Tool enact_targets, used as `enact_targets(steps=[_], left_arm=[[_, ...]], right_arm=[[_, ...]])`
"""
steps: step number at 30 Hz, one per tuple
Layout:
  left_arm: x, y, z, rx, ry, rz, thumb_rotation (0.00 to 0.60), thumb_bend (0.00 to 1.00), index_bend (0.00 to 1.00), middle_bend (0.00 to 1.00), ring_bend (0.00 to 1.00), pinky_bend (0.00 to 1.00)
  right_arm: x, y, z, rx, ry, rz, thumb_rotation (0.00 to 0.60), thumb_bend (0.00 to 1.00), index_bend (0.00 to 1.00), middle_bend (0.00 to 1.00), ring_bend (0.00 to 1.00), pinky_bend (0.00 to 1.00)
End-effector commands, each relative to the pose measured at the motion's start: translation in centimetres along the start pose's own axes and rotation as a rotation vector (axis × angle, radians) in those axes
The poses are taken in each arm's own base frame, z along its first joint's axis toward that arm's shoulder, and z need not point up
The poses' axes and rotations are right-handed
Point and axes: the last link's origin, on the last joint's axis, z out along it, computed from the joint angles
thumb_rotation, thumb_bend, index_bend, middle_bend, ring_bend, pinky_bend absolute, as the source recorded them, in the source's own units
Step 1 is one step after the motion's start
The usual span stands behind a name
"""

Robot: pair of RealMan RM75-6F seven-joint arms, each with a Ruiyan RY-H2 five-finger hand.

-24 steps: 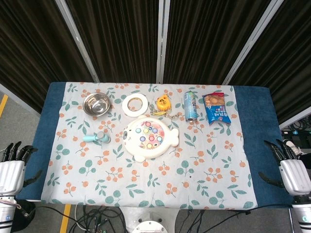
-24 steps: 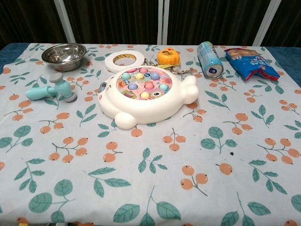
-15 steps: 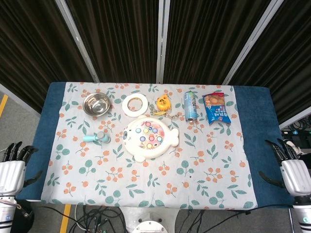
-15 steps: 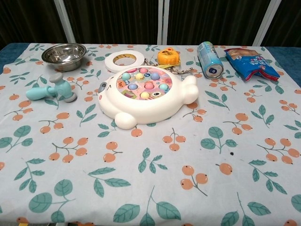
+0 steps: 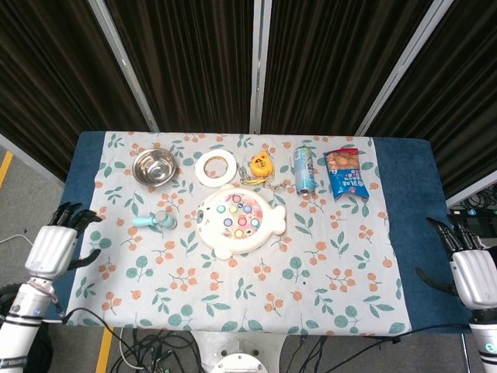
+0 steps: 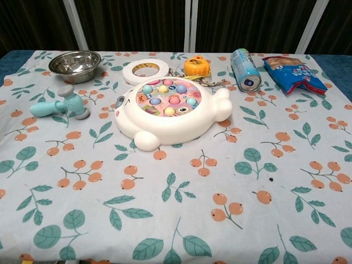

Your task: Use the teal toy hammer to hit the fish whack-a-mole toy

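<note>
The teal toy hammer (image 5: 153, 221) (image 6: 57, 106) lies flat on the floral cloth, handle pointing left, just left of the white fish whack-a-mole toy (image 5: 240, 220) (image 6: 170, 111) with its pastel buttons. My left hand (image 5: 56, 246) hovers at the table's left edge, fingers spread and holding nothing, well left of the hammer. At the right edge, off the cloth, my right hand (image 5: 470, 273) is also spread with nothing in it. Neither hand appears in the chest view.
Along the back stand a steel bowl (image 5: 154, 166), a tape roll (image 5: 215, 167), a yellow tape measure (image 5: 261, 165), a lying blue can (image 5: 304, 169) and a blue snack bag (image 5: 349, 172). The floral cloth (image 5: 248, 295) covers a blue table.
My left hand has moved forward from beside the table's left corner toward the cloth's edge, closer to the hammer. The right hand has hardly moved. No object has shifted.
</note>
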Motion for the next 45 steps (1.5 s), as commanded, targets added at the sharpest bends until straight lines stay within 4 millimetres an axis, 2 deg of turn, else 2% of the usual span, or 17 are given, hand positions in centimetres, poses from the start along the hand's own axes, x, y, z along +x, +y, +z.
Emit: enact_targets(steps=[1, 6, 11, 16, 24, 29, 36, 45], left_arm=[[-0.4, 2.0, 6.1, -0.107, -0.092, -0.066, 0.600, 0.22, 0.32, 0.26, 0.12, 0.13], [-2.1, 3.8, 10.7, -0.144, -0.187, -0.110, 0.600, 0.22, 0.29, 0.26, 0.12, 0.14], [-4.8, 4.8, 12.5, -0.140, -0.249, -0.152, 0.600, 0.22, 0.29, 0.26, 0.13, 0.17], [-7.2, 4.4, 12.6, -0.116, -0.295, -0.165, 0.600, 0.22, 0.29, 0.26, 0.13, 0.17], [-9.1, 2.6, 12.2, -0.053, -0.300, -0.214, 0.600, 0.22, 0.30, 0.28, 0.16, 0.17], [-9.5, 2.3, 12.3, -0.036, -0.290, -0.234, 0.600, 0.25, 0.34, 0.32, 0.20, 0.23], [-10.2, 2.6, 13.0, -0.028, -0.286, -0.176, 0.600, 0.27, 0.40, 0.39, 0.25, 0.29], [-10.4, 3.4, 13.2, -0.028, -0.300, -0.125, 0.600, 0.32, 0.41, 0.39, 0.25, 0.30]], right_arm=[[0.2, -0.1, 0.1, 0.004, 0.001, -0.009, 0.600, 0.07, 0.11, 0.18, 0.03, 0.11], [0.5, -0.1, -0.2, -0.007, 0.006, -0.018, 0.600, 0.07, 0.11, 0.18, 0.03, 0.11], [0.4, 0.0, -0.3, -0.022, -0.002, -0.017, 0.600, 0.07, 0.11, 0.18, 0.03, 0.11], [0.3, 0.2, -0.2, -0.034, -0.006, -0.020, 0.600, 0.07, 0.11, 0.18, 0.03, 0.11], [-0.1, 0.1, 0.4, -0.033, -0.020, -0.020, 0.600, 0.07, 0.11, 0.18, 0.03, 0.11], [-0.2, 0.1, 0.5, -0.033, -0.022, -0.021, 0.600, 0.07, 0.11, 0.18, 0.03, 0.11], [-0.4, 0.2, 0.5, -0.042, -0.027, -0.019, 0.600, 0.07, 0.11, 0.18, 0.03, 0.11], [-0.6, 0.5, 0.5, -0.048, -0.033, -0.014, 0.600, 0.07, 0.11, 0.19, 0.03, 0.11]])
